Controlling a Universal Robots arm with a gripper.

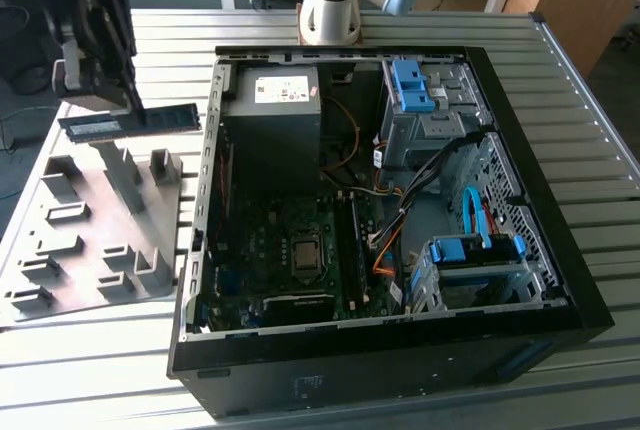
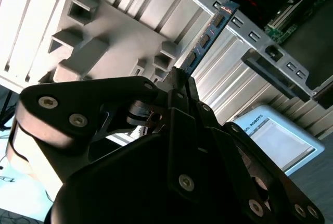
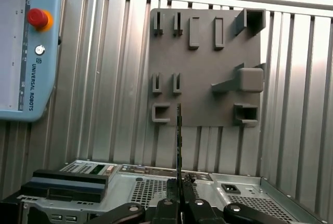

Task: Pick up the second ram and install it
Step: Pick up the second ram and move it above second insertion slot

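Note:
The second ram (image 1: 130, 122) is a long dark blue stick with a pale label. It hangs level in the air above the grey slotted fixture (image 1: 85, 190), at the exterior view's left of the open computer case (image 1: 350, 375). My gripper (image 1: 133, 108) is shut on the stick from above, near its middle. In the second wrist view the ram (image 2: 208, 34) reaches out past my gripper (image 2: 179, 78) toward the case edge. The first wrist view has the ram (image 3: 179, 140) edge-on, rising from my gripper (image 3: 179, 200) over the fixture (image 3: 208, 73).
Inside the case lie the motherboard (image 1: 290, 250) with memory slots (image 1: 352, 240), a power supply (image 1: 272, 100), blue drive bays (image 1: 412, 85) and loose cables (image 1: 385, 250). A teach pendant (image 3: 26, 47) lies on the ribbed metal table (image 1: 560, 80). The arm's base (image 1: 330, 10) stands behind the case.

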